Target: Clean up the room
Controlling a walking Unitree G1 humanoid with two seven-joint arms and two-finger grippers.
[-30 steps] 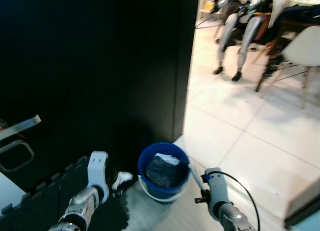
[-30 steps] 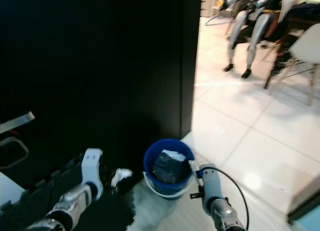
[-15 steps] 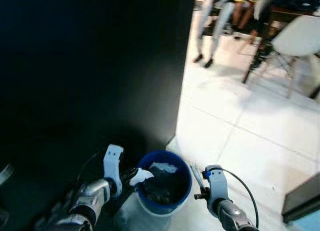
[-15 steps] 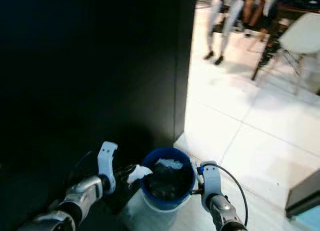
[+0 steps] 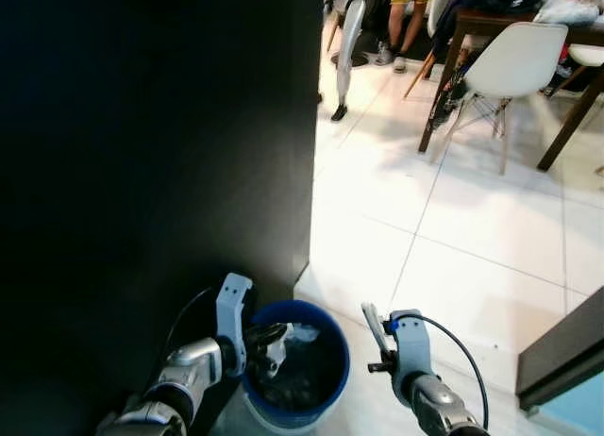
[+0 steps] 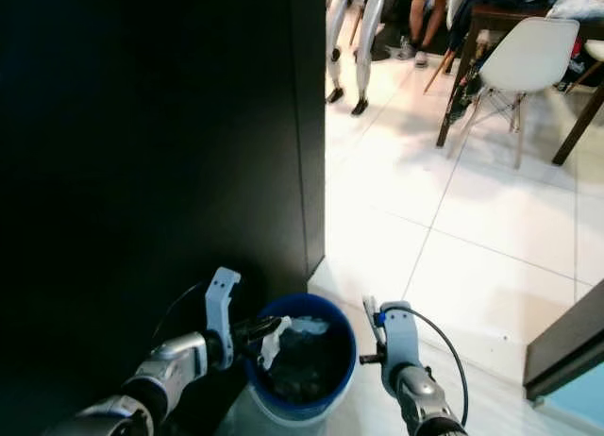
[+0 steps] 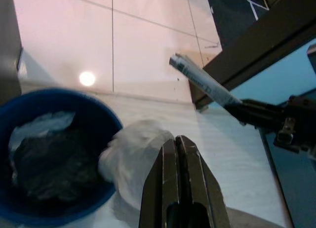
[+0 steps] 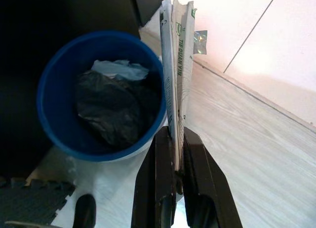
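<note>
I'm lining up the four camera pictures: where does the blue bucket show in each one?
Left eye view: blue bucket, bottom centre.
Right eye view: bottom centre.
Left wrist view: lower left, beside the crumpled white paper.
Right wrist view: left of centre.
Shared landmark: the black bag inside it.

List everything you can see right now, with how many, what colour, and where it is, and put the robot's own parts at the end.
Bucket: one, blue, on the floor between the two arms, beside the black wall.
Bag: one, black, crumpled inside the bucket.
White scrap: one, lying on the bag.
Tissue wad: one, white, at the bucket's rim, in the left gripper.
Flat wrapper: one, white with green print, in the right gripper, beside the bucket.
Wall: one, black, on the robot's left.
Chairs: at least two, white, far right by a dark table.
Left gripper: black jaws shut on the tissue wad.
Right gripper: black jaws shut on the wrapper.
</note>
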